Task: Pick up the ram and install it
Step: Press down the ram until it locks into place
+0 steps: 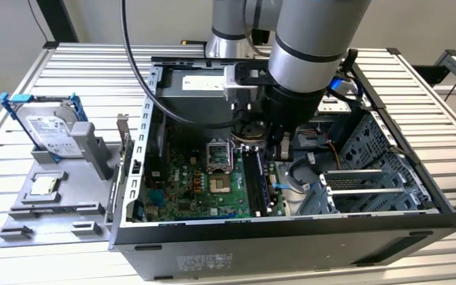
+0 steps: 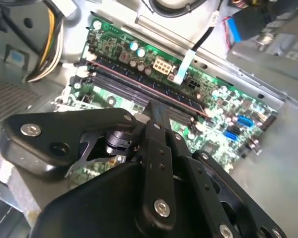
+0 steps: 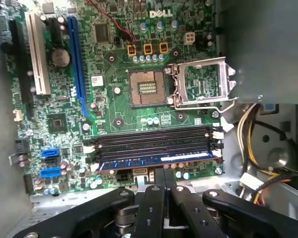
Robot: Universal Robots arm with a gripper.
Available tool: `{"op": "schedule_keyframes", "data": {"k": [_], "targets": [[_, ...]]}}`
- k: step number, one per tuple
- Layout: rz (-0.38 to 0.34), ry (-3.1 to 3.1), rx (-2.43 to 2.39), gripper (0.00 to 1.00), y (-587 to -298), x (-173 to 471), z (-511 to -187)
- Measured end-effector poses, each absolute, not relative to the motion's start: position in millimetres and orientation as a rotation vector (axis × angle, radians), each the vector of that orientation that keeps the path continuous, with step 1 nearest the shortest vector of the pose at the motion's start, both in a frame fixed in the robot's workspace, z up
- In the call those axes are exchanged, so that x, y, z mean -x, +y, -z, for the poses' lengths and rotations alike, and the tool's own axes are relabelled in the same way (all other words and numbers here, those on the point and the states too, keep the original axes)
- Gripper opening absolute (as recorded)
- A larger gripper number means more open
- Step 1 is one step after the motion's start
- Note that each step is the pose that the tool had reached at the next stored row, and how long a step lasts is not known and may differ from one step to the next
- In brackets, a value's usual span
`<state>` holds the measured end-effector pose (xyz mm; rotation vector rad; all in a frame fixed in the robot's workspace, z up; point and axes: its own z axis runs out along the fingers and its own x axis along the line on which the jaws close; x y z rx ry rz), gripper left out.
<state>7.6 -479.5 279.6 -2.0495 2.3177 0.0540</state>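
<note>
The ram [image 3: 154,159], a long blue-green stick, lies in the outermost of the black memory slots [image 3: 154,139] on the green motherboard [image 3: 114,104], level with the slot's white end clips. My gripper [image 3: 164,173] is shut, its black fingers pressed together, with the tips right at the ram's long edge near its middle. In the second wrist view the gripper [image 2: 157,106] points down onto the same slots [image 2: 139,82]. In the exterior view the gripper [image 1: 279,151] reaches down inside the open computer case [image 1: 291,231], over the memory slots [image 1: 256,175].
The processor socket [image 3: 146,89] stands open with its metal frame [image 3: 203,84] lifted. Yellow and black power cables [image 3: 260,134] hang close by. Outside the case, a grey holder [image 1: 54,202] carries a hard drive in a blue bracket [image 1: 50,127] and a square silver chip [image 1: 44,185].
</note>
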Motion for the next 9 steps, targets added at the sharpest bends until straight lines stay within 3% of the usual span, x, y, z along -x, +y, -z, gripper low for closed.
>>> {"op": "schedule_keyframes", "data": {"k": [9], "targets": [[-0.054, 2.318, 2.05, 0.0, -479.5, -7.6, -286.4]]}}
